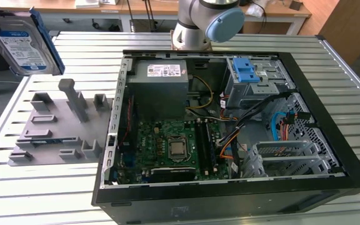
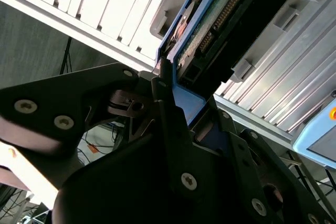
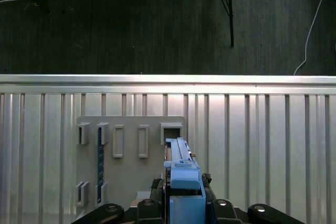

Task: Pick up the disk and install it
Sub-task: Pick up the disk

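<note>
**Task item.** The flat, rectangular silver-grey disk (image 1: 18, 43) with a white-and-blue label and a blue plastic bracket around it is held aloft at the upper part of the exterior view's left. It stands on edge, slightly tilted, with its label towards that camera. It is apart from the ribbed metal table (image 1: 48, 199) and well apart from the open black computer case (image 1: 230, 199).

**Gripper.** In the second wrist view the black gripper (image 2: 184, 95) has its fingers (image 2: 169, 119) drawn in against the blue bracket at one end of the disk (image 2: 226, 19), whose connector edge and green circuit board are exposed. In the first wrist view the gripper (image 3: 184, 205) holds the disk (image 3: 179, 158) edge-on, with the grey moulded fixture plate (image 3: 131, 129) and its row of slots lying below it on the table (image 3: 273, 145).

**Surroundings.** In the exterior view the grey fixture plate (image 1: 55, 131), with upright posts and pockets, lies on the table just beside the case. The case lies on its side with its panel off. Inside are a green motherboard (image 1: 167, 143), a grey power supply box (image 1: 161, 84) and a grey metal drive cage (image 1: 255, 86) carrying a blue-latched tray (image 1: 245, 70). The arm's grey and light-blue joint (image 1: 208, 21) stands behind the case.
</note>
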